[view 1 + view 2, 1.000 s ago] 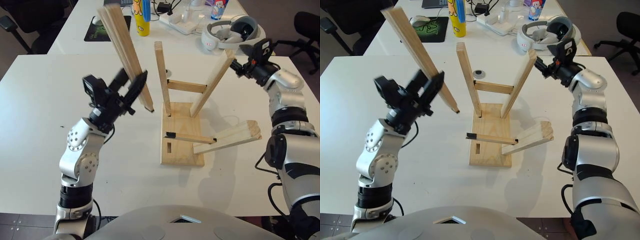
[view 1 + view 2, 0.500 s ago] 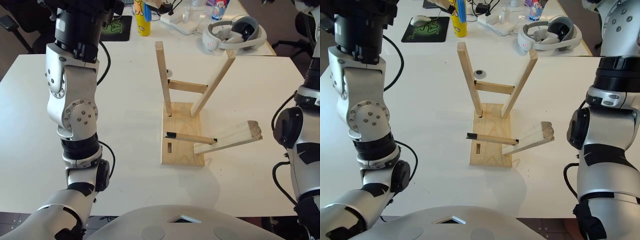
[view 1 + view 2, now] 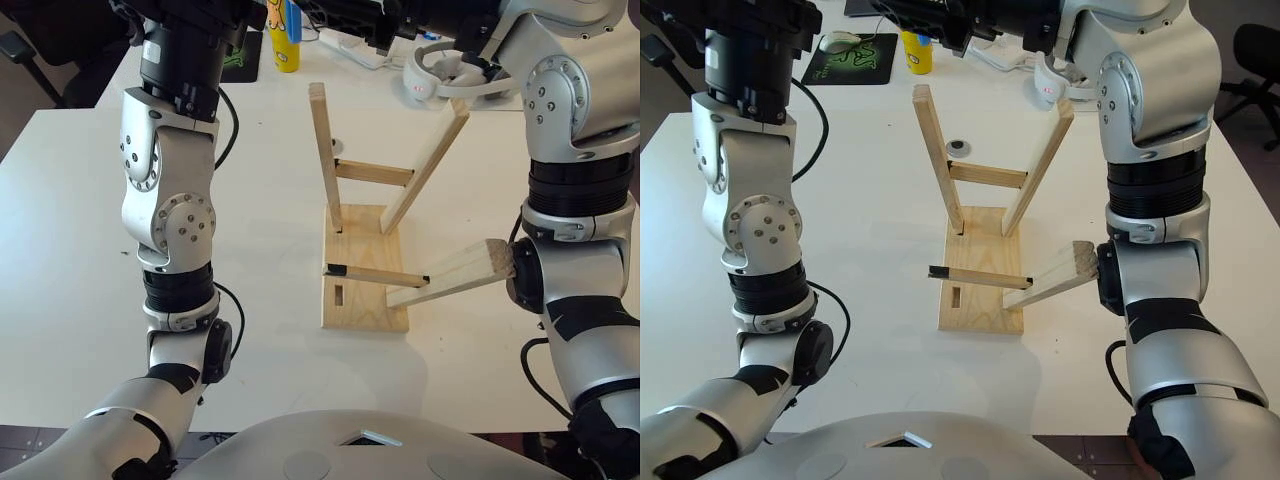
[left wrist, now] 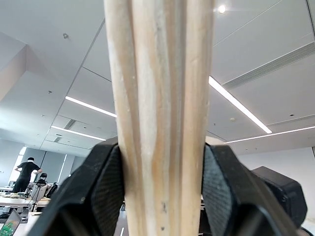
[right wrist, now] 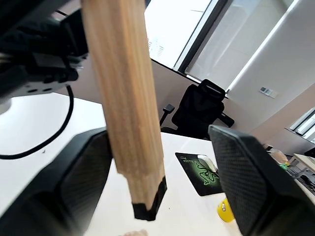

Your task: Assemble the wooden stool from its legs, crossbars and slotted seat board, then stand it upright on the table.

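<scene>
The slotted seat board (image 3: 372, 316) lies flat on the white table. Two legs (image 3: 324, 150) (image 3: 432, 160) stand in it, joined by a crossbar (image 3: 375, 173). A third leg (image 3: 455, 278) stands tilted outward at the board's near right corner with a black-tipped crossbar (image 3: 375, 275). High above the table, my left gripper (image 4: 160, 189) is shut on a fourth wooden leg (image 4: 157, 98). My right gripper (image 5: 165, 187) is raised too and open, its pads (image 5: 246, 182) on either side of that leg's black-tipped end (image 5: 147, 206).
A second table behind holds a white headset (image 3: 455, 70), a yellow bottle (image 3: 285, 40), a power strip (image 3: 350, 45) and a green mouse pad (image 3: 850, 55). A round grommet (image 3: 957, 147) sits in the table behind the stool. Bare tabletop lies left and right of the board.
The left arm has swung up higher with the leg. The right arm has left the upright leg's top, risen and crossed to the left toward the held leg.
</scene>
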### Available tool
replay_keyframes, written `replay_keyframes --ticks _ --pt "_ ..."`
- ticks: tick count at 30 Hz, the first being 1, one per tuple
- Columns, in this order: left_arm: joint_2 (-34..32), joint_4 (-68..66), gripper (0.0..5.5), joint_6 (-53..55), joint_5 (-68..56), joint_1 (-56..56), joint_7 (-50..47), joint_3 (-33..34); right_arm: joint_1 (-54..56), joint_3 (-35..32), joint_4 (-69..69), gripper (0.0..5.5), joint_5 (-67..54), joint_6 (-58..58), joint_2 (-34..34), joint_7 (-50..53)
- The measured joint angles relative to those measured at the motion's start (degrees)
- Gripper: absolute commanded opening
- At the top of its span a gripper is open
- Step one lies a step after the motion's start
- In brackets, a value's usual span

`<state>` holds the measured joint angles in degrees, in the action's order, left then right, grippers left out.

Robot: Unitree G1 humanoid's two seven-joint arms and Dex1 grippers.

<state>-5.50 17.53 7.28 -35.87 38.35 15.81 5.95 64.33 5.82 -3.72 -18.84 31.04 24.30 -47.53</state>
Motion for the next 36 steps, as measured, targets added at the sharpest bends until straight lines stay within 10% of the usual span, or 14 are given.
replay_keyframes --ticks 14,25,36 --pt "-1.2 1.5 2.04 0.9 -1.0 -0.9 1.8 0.5 1.8 -0.9 -8.6 3.40 4.0 -7.8 0.8 1.3" --pt "-16.4 1.8 2.04 7.7 -5.2 -16.8 14.1 9.2 3.2 -1.8 -40.4 3.40 13.9 -29.5 12.5 -4.4" --pt "-22.8 6.9 2.04 10.0 0.8 -38.4 30.4 -5.5 11.8 -9.8 -60.0 3.40 13.3 -30.5 12.6 4.9"
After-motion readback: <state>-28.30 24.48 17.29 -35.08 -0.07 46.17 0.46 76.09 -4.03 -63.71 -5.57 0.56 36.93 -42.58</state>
